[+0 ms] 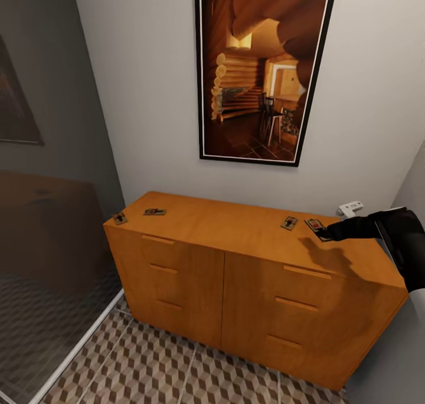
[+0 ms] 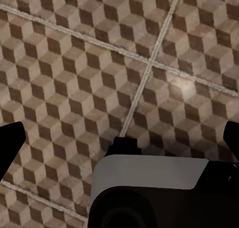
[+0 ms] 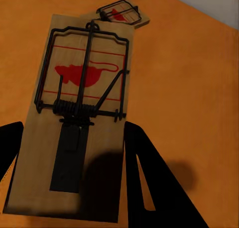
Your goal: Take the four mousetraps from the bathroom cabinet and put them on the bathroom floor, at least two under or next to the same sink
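Four mousetraps are on top of the orange-brown cabinet (image 1: 236, 227). Two lie near its left end, mousetrap (image 1: 120, 217) and mousetrap (image 1: 154, 212). A third mousetrap (image 1: 289, 222) lies toward the right end. The fourth mousetrap (image 1: 316, 226) is at the tip of my right gripper (image 1: 326, 233). In the right wrist view this mousetrap (image 3: 79, 113) sits between the dark fingers (image 3: 149, 178), which press its long edges, and the third mousetrap (image 3: 122, 13) lies beyond it. My left gripper (image 2: 119, 133) hangs open over the cube-patterned bathroom floor (image 2: 74, 63).
A framed cabin picture (image 1: 262, 68) hangs above the cabinet. A glass shower wall (image 1: 53, 245) stands at the left, with tiled bathroom floor (image 1: 177, 368) in front of the drawers. A white wall fitting (image 1: 351, 208) sits behind the cabinet's right end. Part of my own body (image 2: 149, 188) shows under the left wrist.
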Available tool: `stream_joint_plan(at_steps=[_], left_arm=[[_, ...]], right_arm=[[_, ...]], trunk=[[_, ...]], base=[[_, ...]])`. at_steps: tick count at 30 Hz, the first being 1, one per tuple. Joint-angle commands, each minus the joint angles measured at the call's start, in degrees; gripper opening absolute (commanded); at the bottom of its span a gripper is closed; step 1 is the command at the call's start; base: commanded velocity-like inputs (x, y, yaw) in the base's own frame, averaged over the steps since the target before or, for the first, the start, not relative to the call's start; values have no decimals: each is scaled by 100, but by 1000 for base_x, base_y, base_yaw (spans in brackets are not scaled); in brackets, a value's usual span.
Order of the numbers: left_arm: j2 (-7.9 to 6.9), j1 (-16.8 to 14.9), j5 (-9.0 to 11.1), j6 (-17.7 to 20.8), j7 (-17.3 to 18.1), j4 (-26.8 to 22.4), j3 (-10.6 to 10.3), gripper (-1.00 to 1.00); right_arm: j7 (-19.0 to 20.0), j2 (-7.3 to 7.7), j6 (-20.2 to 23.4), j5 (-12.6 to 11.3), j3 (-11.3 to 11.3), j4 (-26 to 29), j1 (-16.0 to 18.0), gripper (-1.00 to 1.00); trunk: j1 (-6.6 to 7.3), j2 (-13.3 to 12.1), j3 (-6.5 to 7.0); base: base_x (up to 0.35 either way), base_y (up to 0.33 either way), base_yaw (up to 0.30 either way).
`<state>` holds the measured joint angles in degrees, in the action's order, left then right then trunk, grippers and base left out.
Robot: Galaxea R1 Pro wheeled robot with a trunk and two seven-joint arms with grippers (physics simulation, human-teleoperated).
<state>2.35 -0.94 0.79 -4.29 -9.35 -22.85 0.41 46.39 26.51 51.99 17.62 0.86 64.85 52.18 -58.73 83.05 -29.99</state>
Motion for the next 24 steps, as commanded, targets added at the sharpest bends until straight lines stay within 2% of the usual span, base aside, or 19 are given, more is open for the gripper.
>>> stream_joint_plan(at_steps=[1,20,24], left_arm=[[2,-3,9,-19,-14,2,3,100],[2,-3,9,-19,-14,0,3,100],[2,-3,9,-19,-14,0,3,100]], right_arm=[[49,4,39,40,8,23,4,-100],[41,4,57,47,28,55,3,-100],[38,4,56,150,28,52,3,-100]], trunk=[[0,3,-3],[0,3,19],[0,3,19]], base=[[0,0,0],[0,0,0],[0,202,0]])
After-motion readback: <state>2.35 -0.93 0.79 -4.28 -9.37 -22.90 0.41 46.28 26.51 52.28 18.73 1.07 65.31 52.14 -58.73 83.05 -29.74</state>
